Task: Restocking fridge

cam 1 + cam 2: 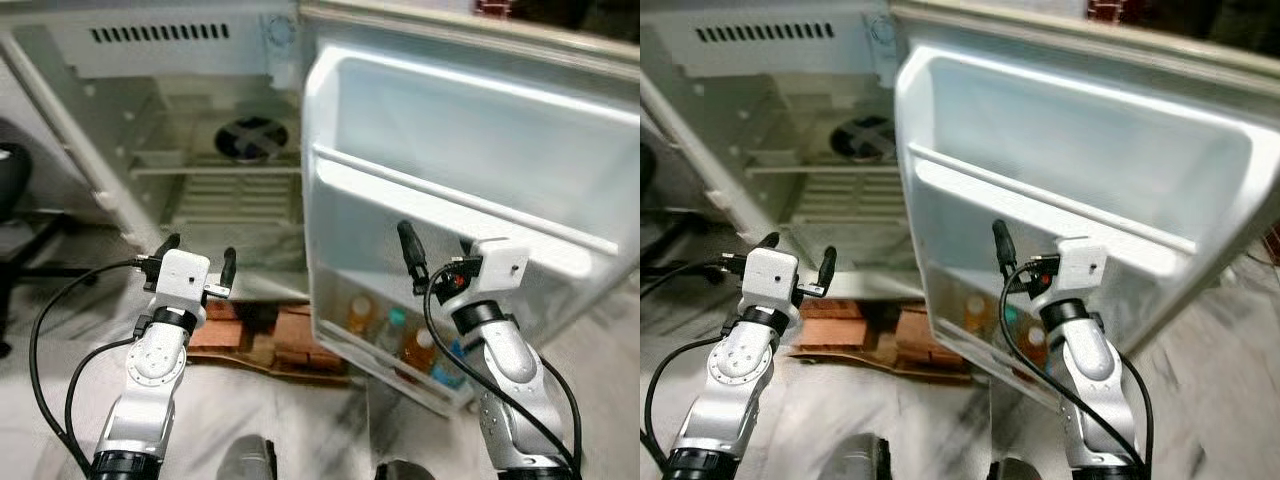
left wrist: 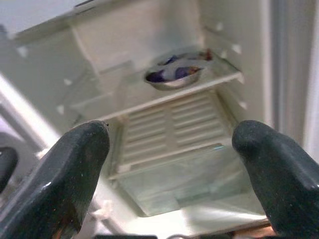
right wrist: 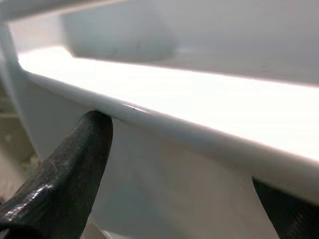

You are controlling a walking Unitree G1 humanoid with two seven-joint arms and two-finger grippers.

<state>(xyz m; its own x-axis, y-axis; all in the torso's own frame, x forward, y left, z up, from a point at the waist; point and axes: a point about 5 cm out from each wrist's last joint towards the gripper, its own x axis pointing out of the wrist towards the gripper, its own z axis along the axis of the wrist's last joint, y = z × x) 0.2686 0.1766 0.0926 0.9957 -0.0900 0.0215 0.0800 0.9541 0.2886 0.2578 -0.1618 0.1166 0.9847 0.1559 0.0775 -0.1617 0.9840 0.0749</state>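
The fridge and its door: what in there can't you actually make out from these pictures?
- Bottles in the door's bottom shelf: small and blurred in the eye views, partly behind the right gripper; labels unreadable.
- Bowl on the fridge shelf: its dark contents are too blurred in the left wrist view.
- Door shelf rail: it blocks what lies beyond in the right wrist view.

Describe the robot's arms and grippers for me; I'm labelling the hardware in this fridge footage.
Both arms are silver metal with rounded, jointed segments. The left arm and right arm each end in a white boxy wrist block. The left gripper and right gripper each carry two long black fingers with rounded tips. Black cables loop from each wrist down along the arm. A small red part shows beside the right wrist block.
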